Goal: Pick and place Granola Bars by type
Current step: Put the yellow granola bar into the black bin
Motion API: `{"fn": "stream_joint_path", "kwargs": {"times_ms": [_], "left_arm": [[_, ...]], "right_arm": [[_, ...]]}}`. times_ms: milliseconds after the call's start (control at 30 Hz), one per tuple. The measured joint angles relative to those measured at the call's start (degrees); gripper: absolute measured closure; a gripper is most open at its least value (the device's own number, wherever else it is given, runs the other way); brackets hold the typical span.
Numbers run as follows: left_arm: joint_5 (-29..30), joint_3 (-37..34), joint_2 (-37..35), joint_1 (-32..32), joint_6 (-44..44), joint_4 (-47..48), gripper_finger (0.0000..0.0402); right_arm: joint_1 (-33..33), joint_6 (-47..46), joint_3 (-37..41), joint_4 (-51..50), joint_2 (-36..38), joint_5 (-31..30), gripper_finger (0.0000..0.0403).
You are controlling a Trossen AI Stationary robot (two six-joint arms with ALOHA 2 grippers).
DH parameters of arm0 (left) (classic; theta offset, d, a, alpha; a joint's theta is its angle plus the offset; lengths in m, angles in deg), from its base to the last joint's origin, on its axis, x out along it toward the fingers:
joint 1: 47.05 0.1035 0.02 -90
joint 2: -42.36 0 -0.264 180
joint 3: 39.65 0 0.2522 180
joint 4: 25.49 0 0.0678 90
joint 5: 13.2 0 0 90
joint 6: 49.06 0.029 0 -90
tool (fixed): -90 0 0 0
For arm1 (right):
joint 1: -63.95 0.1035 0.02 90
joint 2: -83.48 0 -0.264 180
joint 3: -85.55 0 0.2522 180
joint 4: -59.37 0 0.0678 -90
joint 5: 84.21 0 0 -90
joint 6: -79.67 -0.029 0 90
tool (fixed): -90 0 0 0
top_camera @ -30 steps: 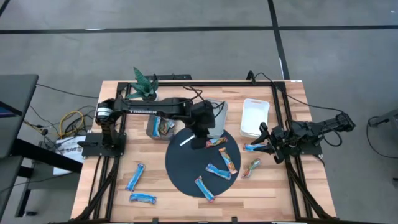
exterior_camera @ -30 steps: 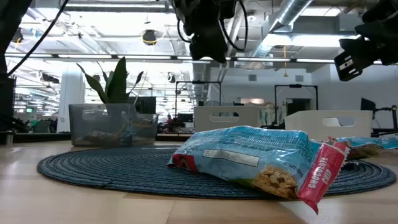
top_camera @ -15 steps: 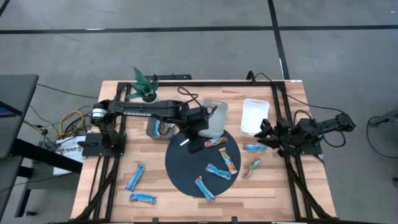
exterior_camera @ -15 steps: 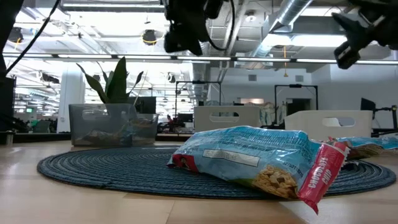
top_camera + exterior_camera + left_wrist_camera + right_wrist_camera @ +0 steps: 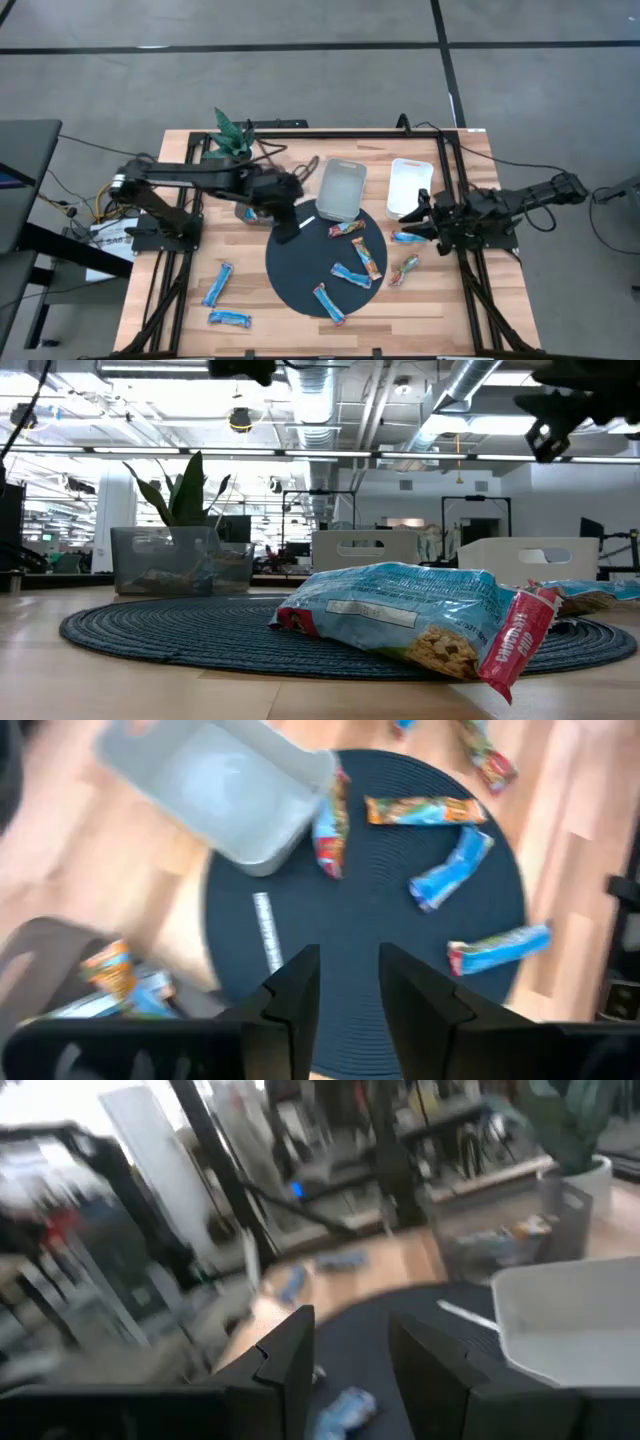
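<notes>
Granola bars lie scattered. On the round dark mat (image 5: 300, 265) are two orange multicoloured bars (image 5: 368, 258) and two blue ones (image 5: 350, 275). Off the mat lie a blue bar (image 5: 408, 237), a multicoloured bar (image 5: 404, 270) and two blue bars (image 5: 218, 283) near the left. My left gripper (image 5: 287, 208) (image 5: 345, 990) hovers open over the mat's far-left edge, beside the clear bin (image 5: 250, 208) that holds bars. My right gripper (image 5: 418, 214) (image 5: 350, 1365) is open and raised above the blue bar by the white bin (image 5: 408, 188). Neither gripper holds anything.
A grey bin (image 5: 340, 188) stands at the mat's far edge, with the white bin to its right. A thin white stick (image 5: 300, 222) lies on the mat. A potted plant (image 5: 232, 135) sits at the far left corner. Black frame rails run along both table sides.
My left gripper has risen and swung from over the mat's far edge toward the table's left, ending by the clear bin. My right gripper has lifted and drawn toward the far edge, away from the blue bar beside the mat. No bar has moved.
</notes>
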Motion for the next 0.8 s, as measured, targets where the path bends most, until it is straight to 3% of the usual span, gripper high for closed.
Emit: {"fn": "stream_joint_path", "kwargs": {"times_ms": [167,400,600,800], "left_arm": [[2.76,-7.66,-6.48,-0.28,-1.12,-1.88,0.0313],[2.57,-28.17,-18.43,-1.99,-4.82,-17.23,0.0315],[1.81,-41.45,-27.6,-2.79,-6.2,-37.02,0.0315],[1.45,-47.64,-31.66,-2.74,-6.05,-43.31,0.0315]], "right_arm": [[-0.01,-0.67,-11.13,-8.14,-14.85,-1.15,0.0281],[-0.06,-8.13,-23.0,-17.0,-31.51,-2.5,0.0281],[-0.87,-11.93,-29.72,-20.11,-40.39,-1.51,0.0281],[-2.28,-11.95,-33.37,-19.91,-45.67,2.85,0.0281]]}}
